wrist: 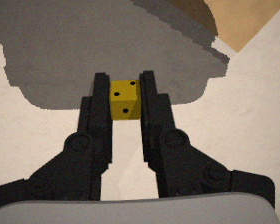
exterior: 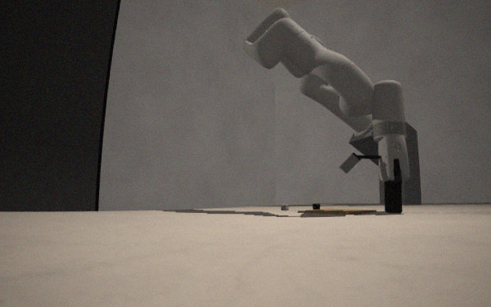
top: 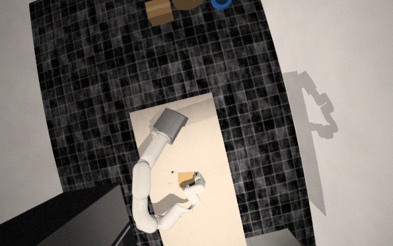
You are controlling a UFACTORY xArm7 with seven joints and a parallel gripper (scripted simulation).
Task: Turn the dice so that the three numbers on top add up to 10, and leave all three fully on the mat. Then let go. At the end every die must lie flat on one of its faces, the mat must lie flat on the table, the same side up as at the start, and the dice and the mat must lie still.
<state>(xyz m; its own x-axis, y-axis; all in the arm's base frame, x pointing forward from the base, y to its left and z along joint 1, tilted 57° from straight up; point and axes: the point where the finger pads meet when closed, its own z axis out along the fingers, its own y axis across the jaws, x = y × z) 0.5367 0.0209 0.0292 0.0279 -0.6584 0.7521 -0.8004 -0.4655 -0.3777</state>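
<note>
I see the pale table (top: 209, 211) carrying a tan mat (top: 184, 178) lying flat, with one small black die and one whitish die resting beside it.
</note>
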